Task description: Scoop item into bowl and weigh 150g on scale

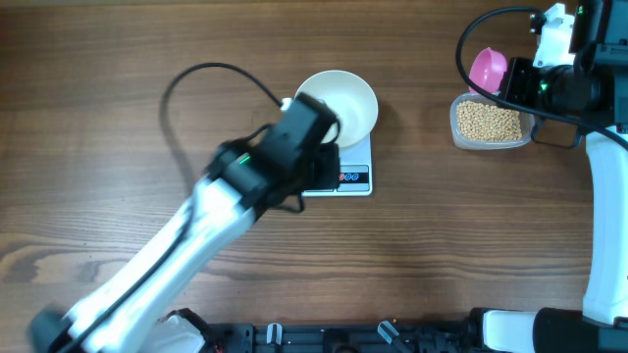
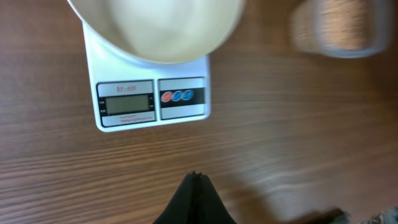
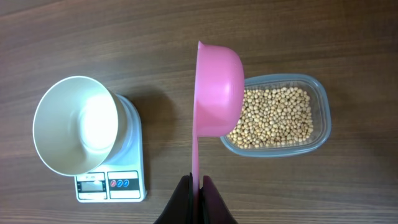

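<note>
Right wrist view, from the lens outward: pinches the thin handle of a pink scoop (image 3: 217, 90) between the tightly closed fingers of the right gripper (image 3: 199, 183), cup turned on edge and overlapping the left rim of a clear tub (image 3: 321, 118) in this view. Shows the beans (image 3: 273, 118) heaped inside that tub on the wooden table (image 3: 311, 37), well apart from the white bowl (image 3: 62, 124) set on the scale (image 3: 109, 185) at left, overhanging its far edge, display strip uncovered. Left wrist view, same order: presses the fingers of the left gripper (image 2: 194, 180) tip to tip on nothing, above bare wood just in front of the scale; puts the grey display and the buttons next, then the bowl's rim at the top, with the tub only a blur in the far right corner.
</note>
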Robot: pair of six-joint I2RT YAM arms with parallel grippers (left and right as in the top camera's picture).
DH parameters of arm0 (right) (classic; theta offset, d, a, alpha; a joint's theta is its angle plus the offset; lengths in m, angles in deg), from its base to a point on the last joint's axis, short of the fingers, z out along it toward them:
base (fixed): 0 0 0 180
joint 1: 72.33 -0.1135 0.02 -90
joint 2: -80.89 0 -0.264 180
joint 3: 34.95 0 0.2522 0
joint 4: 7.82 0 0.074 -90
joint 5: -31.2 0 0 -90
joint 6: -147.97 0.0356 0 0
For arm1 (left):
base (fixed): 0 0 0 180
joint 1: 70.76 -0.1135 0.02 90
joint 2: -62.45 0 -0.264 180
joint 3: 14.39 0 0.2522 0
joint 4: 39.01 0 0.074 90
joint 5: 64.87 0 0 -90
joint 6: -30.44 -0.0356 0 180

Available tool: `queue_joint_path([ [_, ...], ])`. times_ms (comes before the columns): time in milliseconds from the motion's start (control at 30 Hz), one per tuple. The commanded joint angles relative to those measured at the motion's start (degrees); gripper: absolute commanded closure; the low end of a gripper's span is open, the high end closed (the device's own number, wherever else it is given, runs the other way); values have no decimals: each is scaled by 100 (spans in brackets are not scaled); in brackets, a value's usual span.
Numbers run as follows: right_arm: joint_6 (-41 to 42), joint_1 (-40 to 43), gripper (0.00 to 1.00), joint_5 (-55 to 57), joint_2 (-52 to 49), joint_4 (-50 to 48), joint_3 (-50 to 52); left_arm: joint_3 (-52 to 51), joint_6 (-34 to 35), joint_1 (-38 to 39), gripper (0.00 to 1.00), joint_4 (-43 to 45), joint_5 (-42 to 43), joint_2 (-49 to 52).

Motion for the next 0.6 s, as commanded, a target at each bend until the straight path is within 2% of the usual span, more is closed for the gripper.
queue_joint_path([
  [0,92,-2,96,-7,-28,-4,-59,-973,-188,-50,96,190,101,-763],
  [67,101,-2,96,-9,-28,-20,-59,-1652,501,-48,96,833,201,-855],
  [133,107,-4,96,-9,-28,-20,-59,-2267,1134,-42,96,2017,409,-798],
  [200,127,-2,96,-9,-28,-37,-59,-2658,1161,11,96,3021,350,-660],
  [233,133,-2,96,-11,-28,-37,-59,-2743,1161,24,96,3248,341,-584],
  [467,146,-2,96,-9,-28,-31,-59,-2802,1161,195,96,3526,37,428],
  [567,149,-2,96,-9,-28,-37,-59,-2802,1161,184,96,3779,-7,496],
])
